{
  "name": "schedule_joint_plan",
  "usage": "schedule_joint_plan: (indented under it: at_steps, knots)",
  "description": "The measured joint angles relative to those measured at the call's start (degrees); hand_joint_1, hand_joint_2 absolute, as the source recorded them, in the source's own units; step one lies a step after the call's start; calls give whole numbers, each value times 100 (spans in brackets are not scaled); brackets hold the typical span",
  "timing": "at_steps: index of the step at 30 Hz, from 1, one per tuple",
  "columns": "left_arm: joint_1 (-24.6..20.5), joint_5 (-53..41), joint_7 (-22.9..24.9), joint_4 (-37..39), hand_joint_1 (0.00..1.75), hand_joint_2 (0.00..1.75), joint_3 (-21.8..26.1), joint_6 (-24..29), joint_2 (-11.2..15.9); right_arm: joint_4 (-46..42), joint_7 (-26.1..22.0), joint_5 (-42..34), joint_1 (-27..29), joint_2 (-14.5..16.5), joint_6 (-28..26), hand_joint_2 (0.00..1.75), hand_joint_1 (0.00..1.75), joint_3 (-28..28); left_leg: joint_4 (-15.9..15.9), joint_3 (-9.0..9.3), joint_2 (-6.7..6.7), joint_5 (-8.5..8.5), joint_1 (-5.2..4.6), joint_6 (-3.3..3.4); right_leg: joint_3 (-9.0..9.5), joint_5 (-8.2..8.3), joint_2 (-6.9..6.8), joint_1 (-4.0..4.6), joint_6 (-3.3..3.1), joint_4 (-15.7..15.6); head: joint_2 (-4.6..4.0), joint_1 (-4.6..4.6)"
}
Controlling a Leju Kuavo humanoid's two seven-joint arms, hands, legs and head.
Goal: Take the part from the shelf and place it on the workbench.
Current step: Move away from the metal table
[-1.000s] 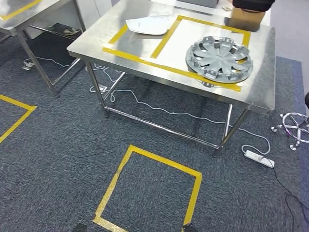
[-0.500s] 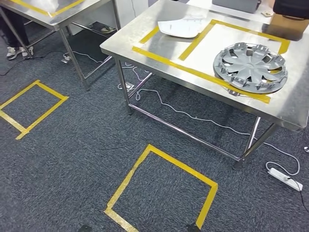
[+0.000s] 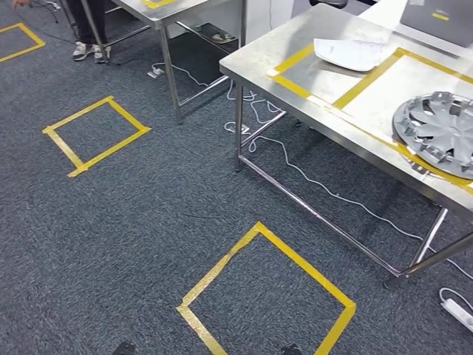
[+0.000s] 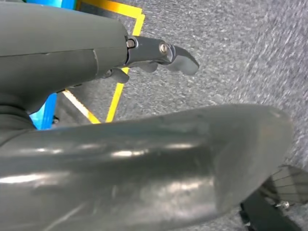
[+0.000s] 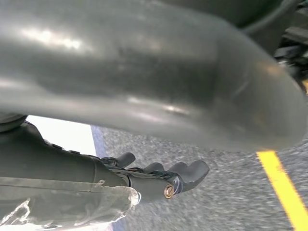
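A steel workbench (image 3: 253,65) with yellow tape outlines stands at the right in the head view. On it lie a grey wheel cover (image 3: 440,129) near the front edge and a white curved part (image 3: 349,53) further back. My left hand (image 4: 138,144) hangs above the carpet with its fingers (image 4: 171,50) stretched out and nothing in it. My right hand (image 5: 145,96) also hangs over the carpet, its fingers (image 5: 181,175) straight, holding nothing.
A yellow tape square (image 3: 304,265) marks the carpet in front of me, and another square (image 3: 128,116) lies to the left. A second steel table (image 3: 167,9) stands at the back, with a person's shoes (image 3: 83,50) beside it. Cables (image 3: 335,196) and a power strip (image 3: 457,310) lie under the workbench.
The camera has swung to the left: the workbench has slid toward the picture's right edge, and the left floor square and the person's shoes have come into view.
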Motion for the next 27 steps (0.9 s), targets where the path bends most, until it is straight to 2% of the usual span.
schedule_joint_plan:
  at_steps: [1,2,3,4,6,8,9,10,11,12,14,16,17,18,19,20,21,23,24,25,26,27]
  knots:
    - [-10,-31,-68,0,0,0,0,8,1,0,0,1,15,0,0,0,0,-4,0,-7,-79,5,-6,22,-192,-173,89,1,-3,396,0,5]
    - [-15,-61,-128,0,0,0,-1,16,-1,0,0,3,28,-1,-1,0,0,-9,0,-12,-162,9,-13,34,-359,-276,130,4,-10,714,0,9]
    - [-11,-77,-164,0,0,0,-1,16,-2,0,0,7,35,-1,-1,0,0,-14,0,-13,-244,11,-18,36,-455,-280,151,7,-21,866,0,14]
    - [-1,-87,-185,0,0,0,-1,8,-2,0,0,15,36,-2,-2,0,0,-18,1,-10,-325,14,-21,34,-455,-179,165,8,-37,815,0,14]
    - [18,-121,-175,0,0,0,-1,-42,2,0,0,49,29,-1,-1,0,0,-20,2,-4,-482,23,-16,18,-182,219,275,-2,-71,181,0,15]
    - [20,-193,-135,0,0,0,-6,-115,3,0,6,85,26,5,3,0,0,-20,19,-27,-629,37,-23,-30,107,463,521,-36,-84,-468,0,9]
    - [25,-224,-116,0,0,44,-11,-144,4,0,10,97,25,8,5,0,0,-20,18,-47,-688,51,-19,-65,169,488,603,-41,-90,-607,0,7]
    - [37,-249,-103,0,0,87,-17,-163,4,0,19,104,23,11,7,0,0,-20,11,-67,-745,69,-11,-106,184,481,619,-34,-106,-649,0,5]
    - [58,-261,-94,0,0,131,-22,-173,6,0,26,109,22,14,7,0,0,-21,-9,-81,-801,93,7,-147,187,499,560,-22,-137,-654,0,5]
    - [82,-268,-85,0,0,175,-26,-181,9,0,31,113,18,16,7,0,0,-21,-10,-95,-783,90,13,-178,194,521,497,-18,-178,-673,0,5]
    - [97,-285,-58,0,0,175,-34,-198,10,0,35,122,20,21,8,0,0,-22,227,-221,-550,-91,-4,-223,205,565,353,-24,-252,-726,0,-20]
    - [71,-297,-38,0,0,87,-43,-224,3,0,38,134,35,22,13,0,0,-22,868,-521,-250,-461,-17,-253,202,573,185,-7,-289,-742,0,-41]
    - [61,-295,-39,0,0,44,-45,-237,2,0,42,141,45,21,17,0,0,-22,1203,-673,-183,-603,-14,-268,197,571,96,3,-296,-742,0,-42]
    - [63,-284,-51,0,0,0,-46,-251,3,0,46,146,49,21,20,0,0,-23,1406,-757,-147,-652,-9,-279,195,567,11,8,-300,-742,0,-42]
    - [73,-267,-74,0,0,0,-45,-267,8,0,49,150,48,21,24,0,0,-23,1430,-750,-122,-602,-4,-287,194,565,-65,10,-301,-742,0,-43]
    - [83,-240,-105,0,0,0,-40,-286,15,0,50,154,43,21,27,0,0,-23,1257,-642,-90,-465,0,-290,197,561,-133,10,-296,-742,0,-44]
    - [88,-212,-136,0,0,0,-33,-304,20,0,50,155,38,22,30,0,0,-22,941,-454,1,-288,1,-288,205,554,-196,11,-285,-741,0,-45]
    - [63,-164,-178,0,0,0,-15,-344,26,0,51,158,36,22,37,0,0,-22,282,-80,329,-66,-23,-261,222,520,-316,49,-238,-726,0,-50]
    - [44,-148,-186,0,0,0,-7,-367,26,0,52,160,38,22,42,0,0,-22,86,22,443,-32,-37,-226,238,504,-380,73,-210,-723,0,-44]
    - [31,-134,-191,0,0,0,1,-391,27,0,53,163,38,22,48,0,0,-22,2,55,475,-42,-52,-187,255,489,-448,94,-183,-725,0,-37]
    - [30,-122,-190,0,0,0,9,-412,28,0,54,165,35,22,53,0,0,-22,-17,51,396,-44,-56,-138,278,475,-522,99,-159,-730,0,-30]
    - [43,-114,-187,0,0,0,16,-433,30,0,54,167,29,22,58,0,0,-22,-21,51,328,-37,-48,-104,298,455,-541,90,-126,-730,0,-20]
